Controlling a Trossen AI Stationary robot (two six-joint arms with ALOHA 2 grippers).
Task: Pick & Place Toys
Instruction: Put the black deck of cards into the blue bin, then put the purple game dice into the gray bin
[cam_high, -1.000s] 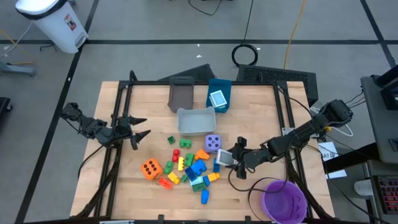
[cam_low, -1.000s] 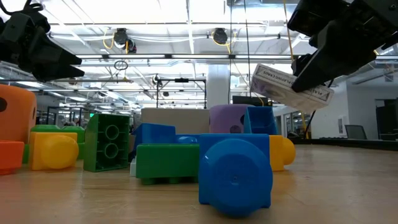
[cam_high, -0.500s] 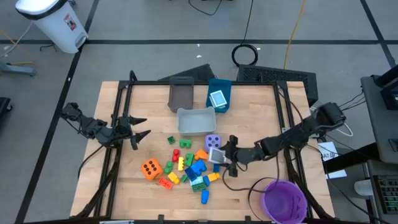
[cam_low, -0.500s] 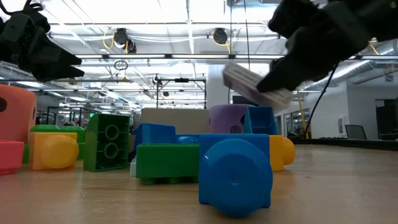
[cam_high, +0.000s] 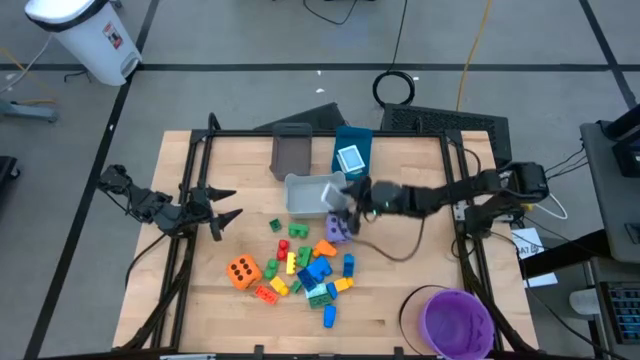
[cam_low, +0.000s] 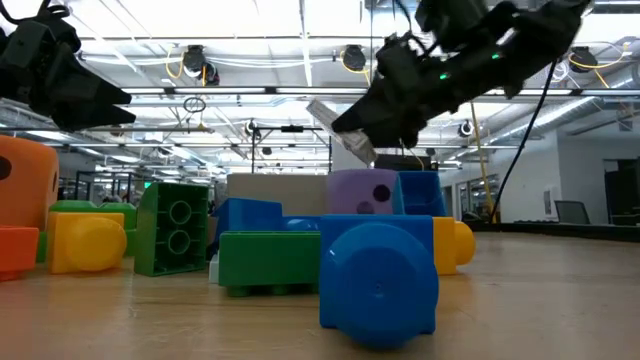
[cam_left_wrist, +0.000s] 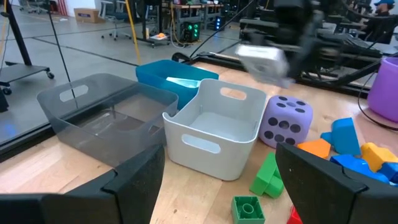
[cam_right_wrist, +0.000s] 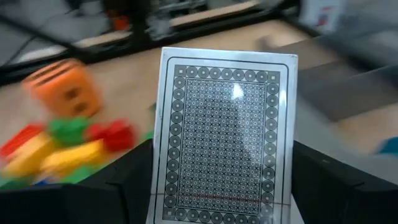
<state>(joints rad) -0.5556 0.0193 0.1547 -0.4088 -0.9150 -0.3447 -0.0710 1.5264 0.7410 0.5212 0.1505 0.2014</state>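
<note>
Right gripper (cam_high: 345, 203) carried leftward and farther, now over white bin (cam_high: 300, 190) | clamped on card box (cam_right_wrist: 225, 134) by its edges | light, stiff, slick | left gripper (cam_high: 222, 207) spread, idle left.

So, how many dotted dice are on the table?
2: the orange die at the brick pile's left edge, and the purple die beside the white bin, under the right gripper.

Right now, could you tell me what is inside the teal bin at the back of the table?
The teal bin holds white-edged, pale blue card boxes, one over another, seen from above. The left wrist view shows only a pale glint inside, since the bin's near wall hides most of its floor.
</note>
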